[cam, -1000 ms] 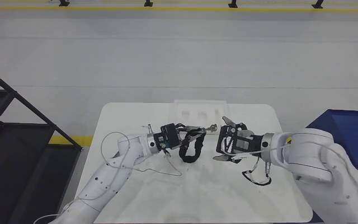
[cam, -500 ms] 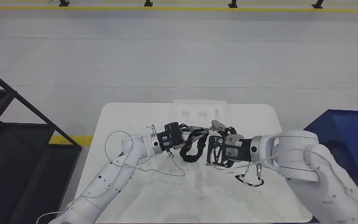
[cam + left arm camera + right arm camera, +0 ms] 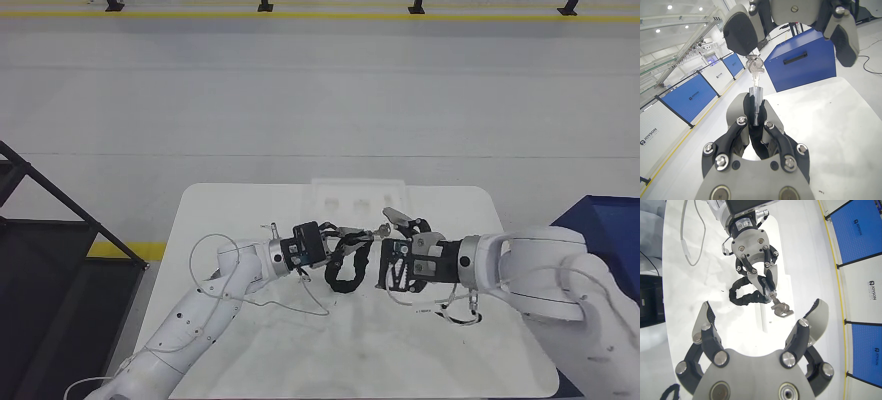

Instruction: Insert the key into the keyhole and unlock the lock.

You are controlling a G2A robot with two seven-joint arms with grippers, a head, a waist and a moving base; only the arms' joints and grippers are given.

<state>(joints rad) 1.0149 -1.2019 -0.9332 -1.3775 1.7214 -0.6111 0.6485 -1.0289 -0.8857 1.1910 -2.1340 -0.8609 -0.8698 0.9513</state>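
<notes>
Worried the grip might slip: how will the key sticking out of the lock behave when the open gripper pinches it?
Probably stiff: the key is flat metal seated in the lock, which the left gripper clamps. Its small shiny head may slip from the right gripper.

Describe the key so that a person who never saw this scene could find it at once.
Above the middle of the white table, the left gripper is shut on a chrome lock with a black cable loop. The key is the flat silver piece standing out of the lock's end, toward the open right gripper; only it has a broad, pierced head.
</notes>
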